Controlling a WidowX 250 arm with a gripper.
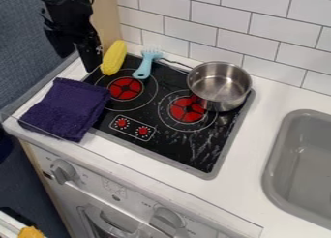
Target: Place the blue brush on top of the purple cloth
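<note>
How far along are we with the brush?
Nothing looks done: the blue brush lies on the stovetop, off the purple cloth. The hand hangs beside the corn, apart from the brush. Grasping the brush and laying it on the cloth remain.

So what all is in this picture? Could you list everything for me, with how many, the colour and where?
Brush: one, light blue, stove's back edge
Corn: one, yellow, just left of the brush
Cloth: one, purple, across the stove's left edge and the counter
Pot: one, silver, back right of the stove
Stove: one, black with red burner centres and dials, on the counter
Counter: one, white, around the stove
Sink: one, grey, right
Tiles: many, white, behind
Oven knobs: two, grey, front
Gripper: one, black, upper left
</note>
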